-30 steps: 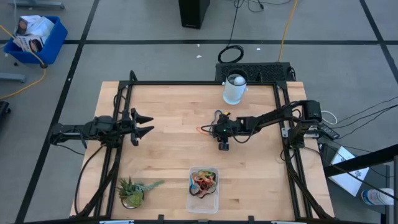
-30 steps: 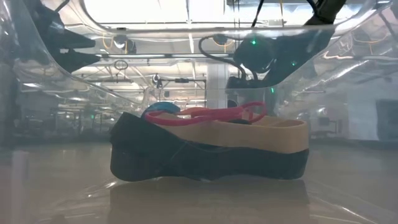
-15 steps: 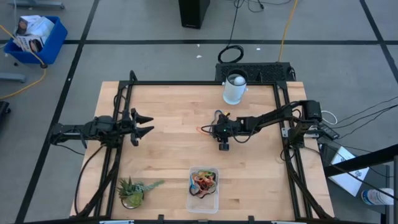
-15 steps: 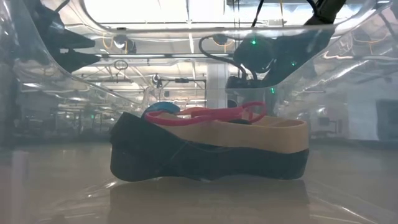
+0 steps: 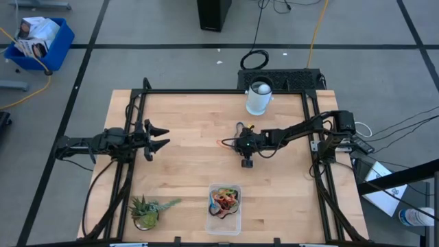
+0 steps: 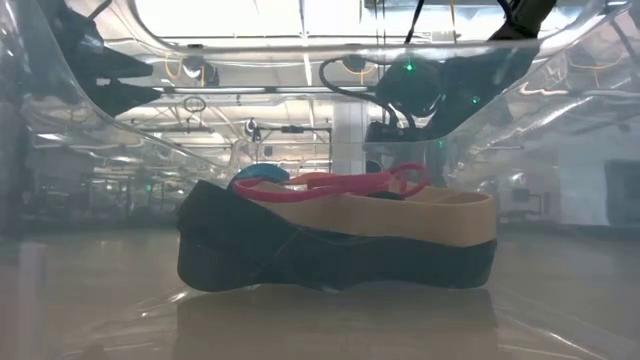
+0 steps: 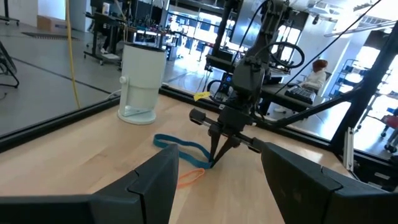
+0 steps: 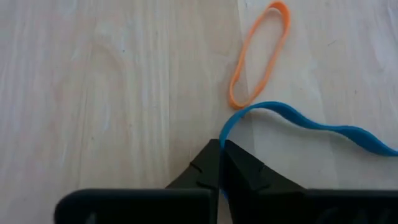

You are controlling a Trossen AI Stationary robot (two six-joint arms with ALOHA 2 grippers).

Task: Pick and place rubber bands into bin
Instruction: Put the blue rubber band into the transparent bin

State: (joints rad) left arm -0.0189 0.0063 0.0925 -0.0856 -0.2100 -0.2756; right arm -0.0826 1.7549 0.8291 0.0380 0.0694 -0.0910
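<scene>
High view, wooden table (image 5: 185,123) (grey floor around), right gripper (image 8: 221,152) pinching blue band (image 8: 298,121)

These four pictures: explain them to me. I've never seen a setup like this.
Two robot arms work at a wooden table. One picture looks straight down, one looks level through the clear bin, and one comes from each wrist. The right gripper, at the table's middle, has its fingers shut on a blue band; an orange band lies beside it. The left gripper waits open at the left. More bands sit in the bin. A white cup and a small plant also stand on the table.
</scene>
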